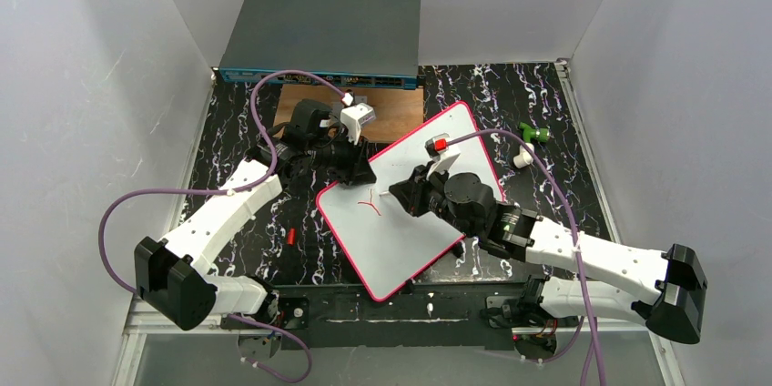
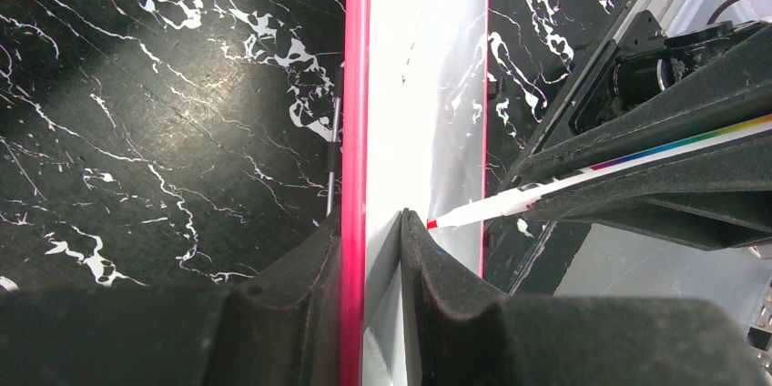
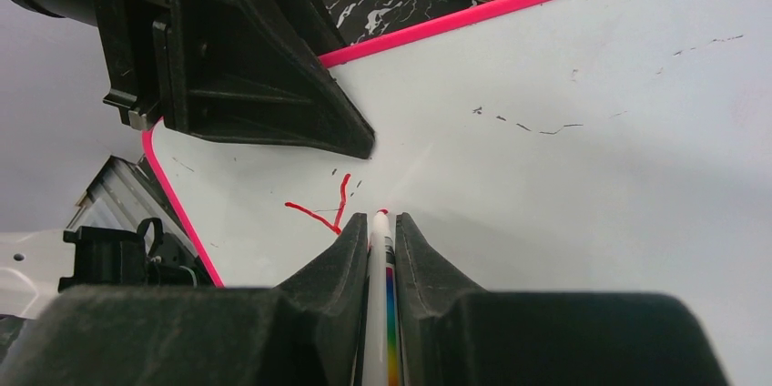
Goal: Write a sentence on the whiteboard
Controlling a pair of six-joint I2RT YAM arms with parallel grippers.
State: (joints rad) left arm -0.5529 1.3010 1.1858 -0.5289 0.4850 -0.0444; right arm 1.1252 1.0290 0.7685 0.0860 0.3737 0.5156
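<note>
Your wrist views showed what overhead hid: right end effector [image 3: 380,219] clenched a marker [image 3: 380,263]; left end effector [image 2: 370,218] pinched the whiteboard [image 2: 421,58] rim.

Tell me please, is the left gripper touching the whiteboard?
Touching. In the left wrist view the left gripper is closed on the whiteboard, with a finger pressed on each side of its pink-rimmed edge.

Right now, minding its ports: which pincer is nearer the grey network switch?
Left. The left pincer clamps the whiteboard's edge short of the grey network switch; the right pincer holds a marker farther back, mid-board.
</note>
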